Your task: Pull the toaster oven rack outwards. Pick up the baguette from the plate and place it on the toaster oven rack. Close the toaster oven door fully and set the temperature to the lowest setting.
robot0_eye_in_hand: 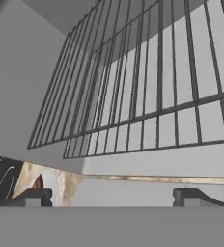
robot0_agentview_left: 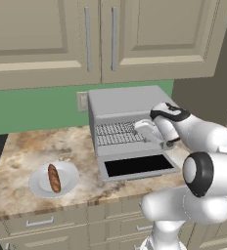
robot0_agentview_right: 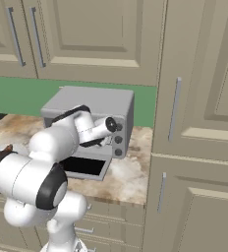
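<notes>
- One marbled worktop (robot0_agentview_left: 76,146) carries everything, its front edge running above a row of drawers.
- The toaster oven (robot0_agentview_left: 125,100) sits at the worktop's back edge against the green wall, toward the right end; three dark knobs (robot0_agentview_right: 118,139) run down its right front.
- The toaster oven door (robot0_agentview_left: 137,166) lies folded down flat toward the front edge, black glass facing up.
- The toaster oven rack (robot0_agentview_left: 116,133) shows inside the open mouth; from the hand view its bars (robot0_eye_in_hand: 147,96) loom close above the finger tips.
- The plate (robot0_agentview_left: 54,179) rests near the front edge, well left of the oven.
- The baguette (robot0_agentview_left: 54,177) lies on the plate, pointing front to back.
- The tool (robot0_eye_in_hand: 111,197) is spread wide and empty, at the oven's mouth by the rack's right part.
</notes>
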Tool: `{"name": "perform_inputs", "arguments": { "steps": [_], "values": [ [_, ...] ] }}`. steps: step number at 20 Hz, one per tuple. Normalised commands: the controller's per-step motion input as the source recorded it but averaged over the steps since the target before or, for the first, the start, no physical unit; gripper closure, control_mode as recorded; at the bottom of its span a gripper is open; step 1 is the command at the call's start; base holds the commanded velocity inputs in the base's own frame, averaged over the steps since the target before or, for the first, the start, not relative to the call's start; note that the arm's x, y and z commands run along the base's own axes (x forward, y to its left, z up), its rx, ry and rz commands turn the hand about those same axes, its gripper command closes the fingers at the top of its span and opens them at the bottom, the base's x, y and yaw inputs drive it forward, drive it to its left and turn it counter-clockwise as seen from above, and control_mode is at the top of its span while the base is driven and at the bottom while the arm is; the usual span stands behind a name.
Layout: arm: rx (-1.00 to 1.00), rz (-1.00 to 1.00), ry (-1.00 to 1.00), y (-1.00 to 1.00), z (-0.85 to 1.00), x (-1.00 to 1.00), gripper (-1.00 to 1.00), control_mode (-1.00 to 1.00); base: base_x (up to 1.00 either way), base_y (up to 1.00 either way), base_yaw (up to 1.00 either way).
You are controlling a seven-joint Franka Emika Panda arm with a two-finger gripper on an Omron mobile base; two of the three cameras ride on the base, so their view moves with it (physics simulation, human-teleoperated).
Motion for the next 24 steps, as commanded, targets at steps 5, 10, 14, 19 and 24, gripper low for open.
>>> {"name": "perform_inputs", "arguments": {
  "steps": [5, 10, 14, 19, 24],
  "values": [
    [0.07, -0.11, -0.11, 0.10, -0.22, 0.00, -1.00, -1.00, 0.00, 0.00, 0.00],
    [0.12, -0.14, -0.07, 0.04, -0.09, 0.00, -1.00, -1.00, 0.00, 0.00, 0.00],
    [0.16, -0.14, 0.00, 0.01, 0.03, 0.00, -1.00, -1.00, 0.00, 0.00, 0.00],
    [0.14, -0.06, 0.05, 0.00, 0.21, 0.00, -1.00, -1.00, 0.00, 0.00, 0.00],
    [0.09, 0.03, 0.05, 0.00, 0.23, 0.02, -1.00, -1.00, 0.00, 0.00, 0.00]
  ]
}}
